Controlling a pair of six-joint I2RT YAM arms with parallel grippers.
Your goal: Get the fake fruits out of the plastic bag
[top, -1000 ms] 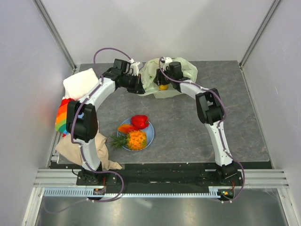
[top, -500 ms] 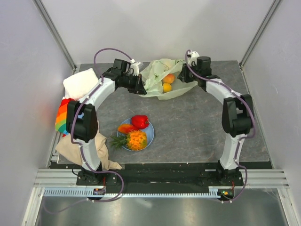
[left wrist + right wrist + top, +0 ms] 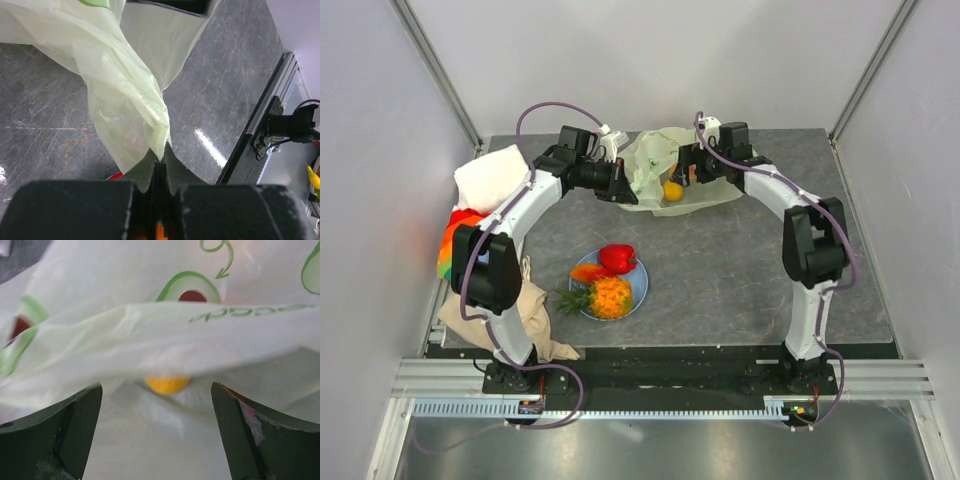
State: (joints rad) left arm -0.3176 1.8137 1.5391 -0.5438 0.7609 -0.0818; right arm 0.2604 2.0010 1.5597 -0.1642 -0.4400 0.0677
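Note:
The pale yellow-green plastic bag (image 3: 670, 160) lies at the back of the table. My left gripper (image 3: 620, 186) is shut on its left edge, and the film (image 3: 125, 100) is pinched between the fingertips (image 3: 162, 152). My right gripper (image 3: 688, 176) stands open at the bag's right side, low over the film (image 3: 150, 330). A yellow-orange round fruit (image 3: 672, 190) lies inside the bag, half under a fold and just ahead of the open jaws (image 3: 167, 383). On the light-blue plate (image 3: 640, 283) rest the pineapple (image 3: 610, 297), the red pepper-like piece (image 3: 617, 257) and the long orange papaya-like piece.
A white cloth (image 3: 490, 178) and a rainbow-striped item (image 3: 455, 240) lie at the left edge. A beige cloth (image 3: 525, 315) lies by the left arm's base. Walls enclose the table at the back and on both sides.
The right gripper pulled back to the bag's right edge, then moved left into the bag again with its jaws opened wide. The two fruits seen in the bag still show, one only partly.

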